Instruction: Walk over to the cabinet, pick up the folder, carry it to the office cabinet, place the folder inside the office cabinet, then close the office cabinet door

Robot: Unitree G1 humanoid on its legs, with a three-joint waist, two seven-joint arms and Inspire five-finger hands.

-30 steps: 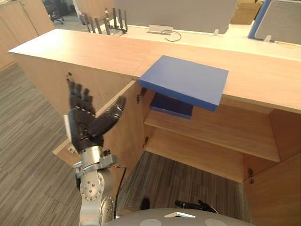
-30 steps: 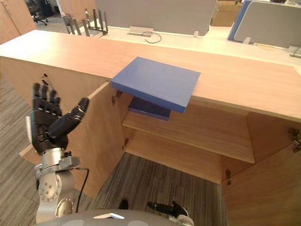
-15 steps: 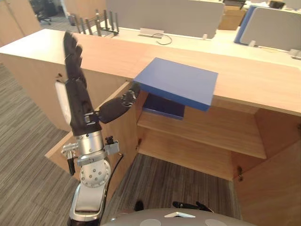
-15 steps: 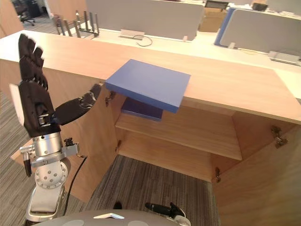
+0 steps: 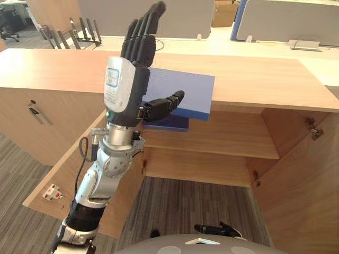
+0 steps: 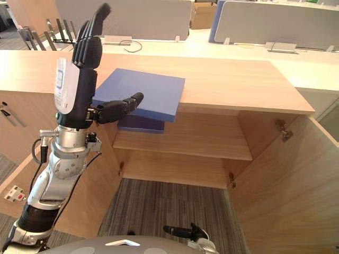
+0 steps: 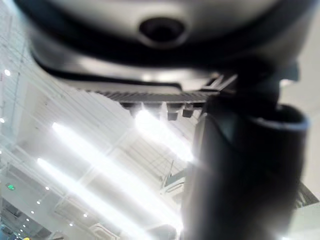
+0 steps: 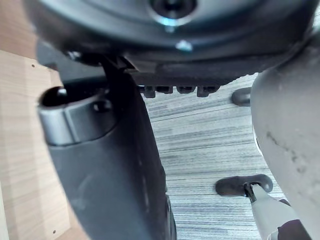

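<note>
A blue folder (image 5: 186,91) lies on the wooden cabinet top (image 5: 259,84), with its front edge hanging over the open compartment. A darker blue folder (image 6: 139,124) lies on the shelf (image 5: 228,142) just below it. My left hand (image 5: 131,71) is raised in front of the folder's left side. It is open, with fingers straight up and the thumb (image 6: 123,106) stretched toward the folder's front edge; I cannot tell whether it touches. My right hand (image 8: 107,165) hangs low over the carpet near the cabinet's wood, thumb straight, holding nothing.
Both cabinet doors stand open: the left door (image 5: 63,177) beside my left arm, the right door (image 5: 304,180) at the right. Grey carpet (image 5: 201,201) lies before the cabinet. Behind the top are a white desk (image 6: 222,47), grey partitions and a file rack (image 5: 79,32).
My left hand has risen from low beside the left door and swung right, up in front of the blue folder. The camera has also shifted, so the cabinet sits more centred.
</note>
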